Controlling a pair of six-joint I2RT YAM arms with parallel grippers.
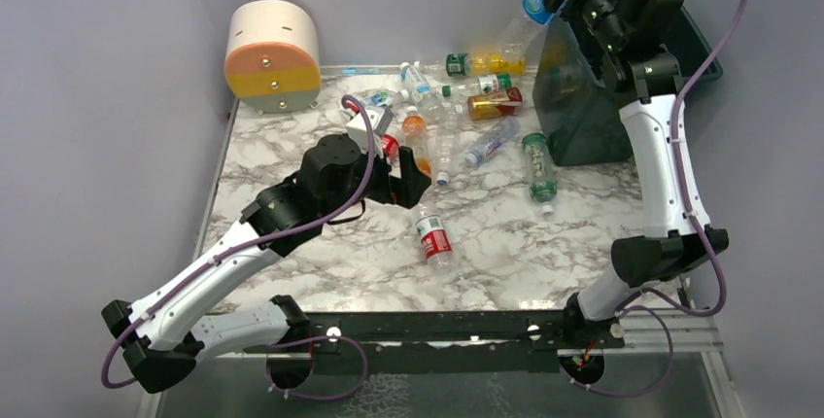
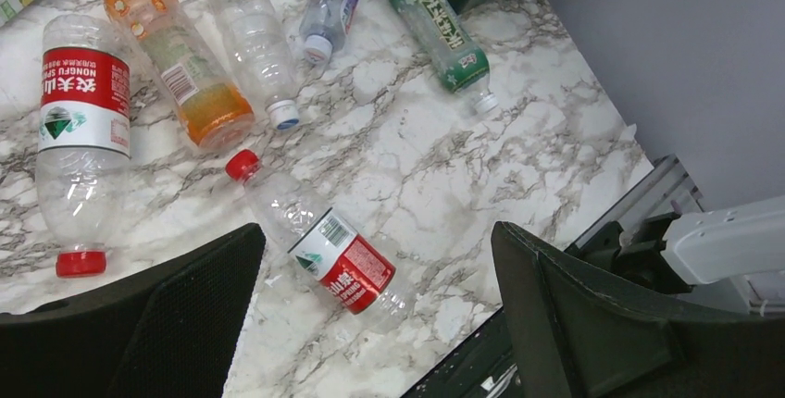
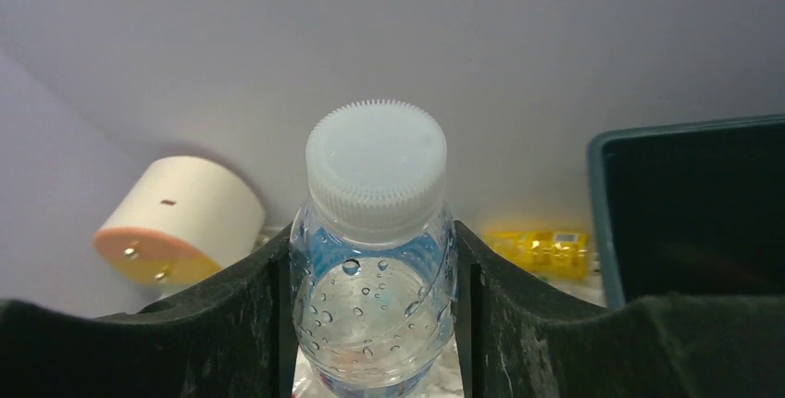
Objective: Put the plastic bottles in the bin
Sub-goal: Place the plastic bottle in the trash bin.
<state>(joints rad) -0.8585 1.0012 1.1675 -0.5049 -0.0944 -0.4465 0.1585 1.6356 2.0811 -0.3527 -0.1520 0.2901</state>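
Looked down from high over the near edge across the whole table [image 1: 525, 253]. From the left wrist, faced steeply down, close over a red-labelled bottle [image 2: 341, 264] shared with the top view. From the right wrist, faced level, tight on a white-capped bottle [image 3: 375, 231], toward drum [image 3: 176, 222] and bin [image 3: 685, 127], likewise shared.

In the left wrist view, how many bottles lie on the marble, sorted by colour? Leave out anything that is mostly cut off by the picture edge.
Red-label bottles: 2
Orange-drink bottle: 1
Green bottle: 1
Clear bottles: 2
Total: 6
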